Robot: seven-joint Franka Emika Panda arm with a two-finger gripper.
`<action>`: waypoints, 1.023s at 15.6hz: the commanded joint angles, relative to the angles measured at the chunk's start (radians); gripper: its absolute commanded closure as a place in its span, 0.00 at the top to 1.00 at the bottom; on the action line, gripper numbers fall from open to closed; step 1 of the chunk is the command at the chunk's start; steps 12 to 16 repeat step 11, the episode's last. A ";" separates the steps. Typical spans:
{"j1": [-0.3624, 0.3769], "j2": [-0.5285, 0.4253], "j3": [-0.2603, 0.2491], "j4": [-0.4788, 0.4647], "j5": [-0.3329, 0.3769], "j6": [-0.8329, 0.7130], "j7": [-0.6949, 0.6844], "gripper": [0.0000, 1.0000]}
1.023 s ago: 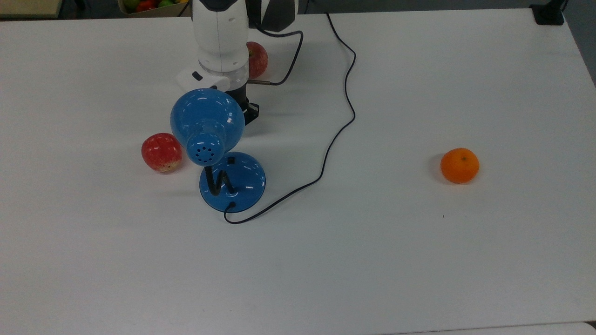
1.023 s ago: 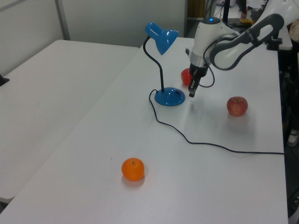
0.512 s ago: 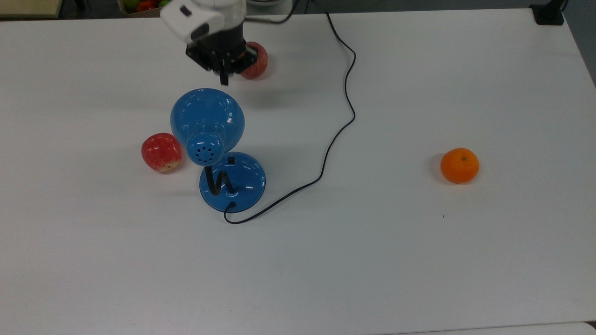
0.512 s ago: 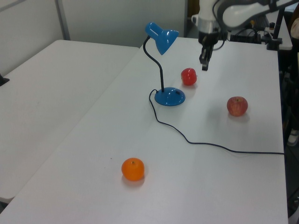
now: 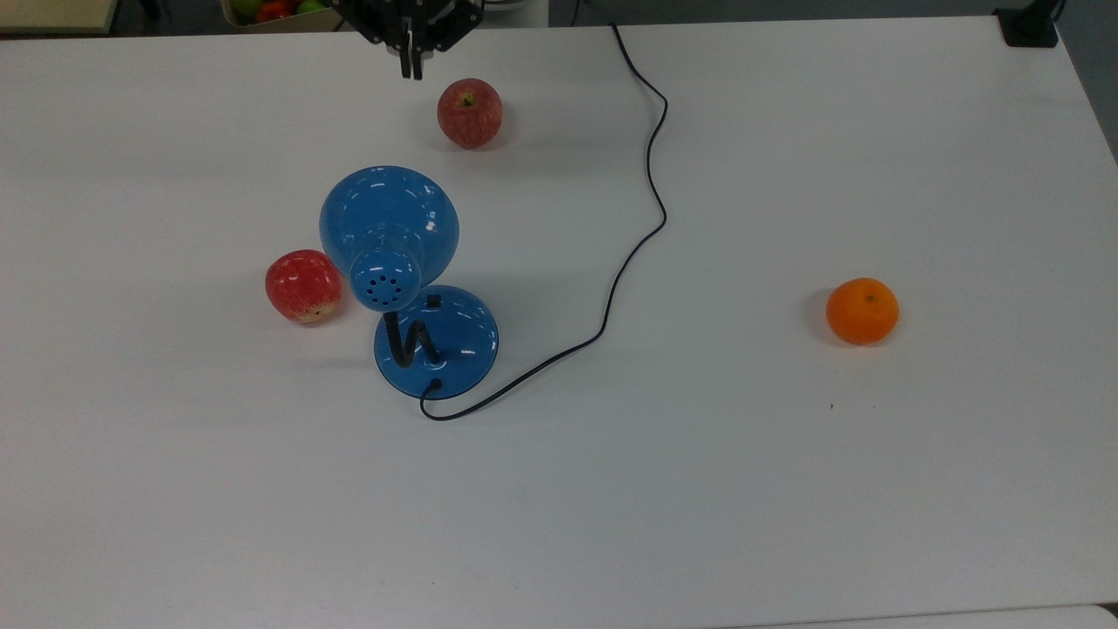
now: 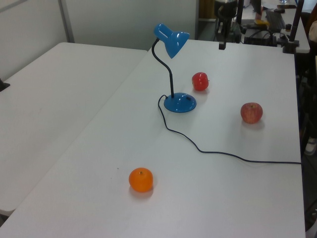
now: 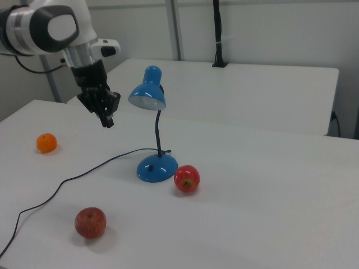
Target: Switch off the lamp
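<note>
The glossy blue lamp (image 5: 389, 223) stands on the white table with its dome shade over its round base (image 5: 450, 345). A small black switch (image 5: 433, 301) sits on the base. The lamp also appears in the left view (image 6: 172, 42) and the right view (image 7: 149, 92). Its thin black cord (image 5: 646, 175) snakes off to the top view's top edge. My gripper (image 5: 410, 65) hangs high in the air, well clear of the lamp, fingers pressed together and holding nothing. It is also in the left view (image 6: 221, 45) and the right view (image 7: 107, 120).
One red apple (image 5: 470, 112) lies just below the gripper in the top view, and another (image 5: 303, 285) is beside the lamp base. An orange (image 5: 862, 310) sits far off on the top view's right. A box of fruit (image 5: 271, 10) is at the table's far edge.
The gripper has risen from beside the lamp base and pulled back toward the top view's top edge, uncovering the apple behind it. The lamp has not moved.
</note>
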 commanded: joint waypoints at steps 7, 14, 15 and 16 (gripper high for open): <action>0.006 -0.039 0.008 0.031 -0.009 -0.101 0.009 1.00; 0.005 -0.039 0.008 0.033 -0.016 -0.098 0.009 1.00; 0.005 -0.039 0.008 0.033 -0.016 -0.098 0.009 1.00; 0.005 -0.039 0.008 0.033 -0.016 -0.098 0.009 1.00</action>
